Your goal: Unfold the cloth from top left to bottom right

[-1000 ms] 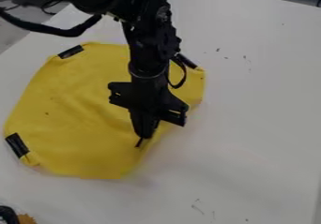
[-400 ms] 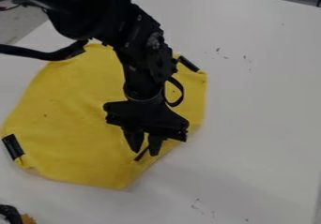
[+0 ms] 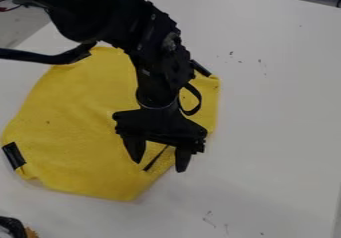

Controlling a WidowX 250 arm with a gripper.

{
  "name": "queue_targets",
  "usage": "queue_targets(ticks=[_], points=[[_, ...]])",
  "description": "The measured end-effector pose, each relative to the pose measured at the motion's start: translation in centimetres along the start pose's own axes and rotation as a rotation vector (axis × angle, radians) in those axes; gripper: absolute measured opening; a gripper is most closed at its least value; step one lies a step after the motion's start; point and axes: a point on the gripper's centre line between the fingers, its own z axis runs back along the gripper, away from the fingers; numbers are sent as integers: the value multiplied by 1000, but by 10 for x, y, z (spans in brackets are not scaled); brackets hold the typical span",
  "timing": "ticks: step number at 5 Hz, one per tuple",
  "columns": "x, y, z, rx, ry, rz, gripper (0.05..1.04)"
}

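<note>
Yellow cloth (image 3: pixel 73 112): spread out at nine o'clock from the centre of your view, with a many-sided outline. Its lowest corner lies near its own six o'clock, and there are creases near its lower left edge.

Eight o'clock strip (image 3: pixel 13 156): black, on the rim of your cloth, with a bit of yellow edge just below it.

Two o'clock strip (image 3: pixel 201 67): black and slanting, at the cloth's rim, partly behind the arm.

Dark sliver (image 3: pixel 155 159): thin and tilted, seen between your two fingers, near the cloth's edge.

Gripper (image 3: pixel 158 166): over the cloth's edge between four and five o'clock, pointing down. You have it wide, with its fingers well apart. One finger shows against the yellow; the tip of the other shows just past the edge, against the table. You can't tell from here whether either touches the cloth.

Arm (image 3: pixel 146 43): yours comes in from eleven o'clock, across the upper part of the cloth. A thick black cable (image 3: pixel 43 57) runs out toward ten o'clock.

Table (image 3: pixel 266 107): white, under your cloth, with small dark marks (image 3: pixel 210 219) toward five o'clock in your view.

Table's surroundings: grey floor (image 3: pixel 23 30) at your ten o'clock, a dark and orange-brown object (image 3: pixel 13 227) between seven and eight.
</note>
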Motion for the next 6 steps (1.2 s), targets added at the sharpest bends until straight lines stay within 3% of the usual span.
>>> queue_targets(ticks=[3,6], points=[[23,10,-37,-85,9,-72,999],[16,-14,-20,-116,6,-55,999]])
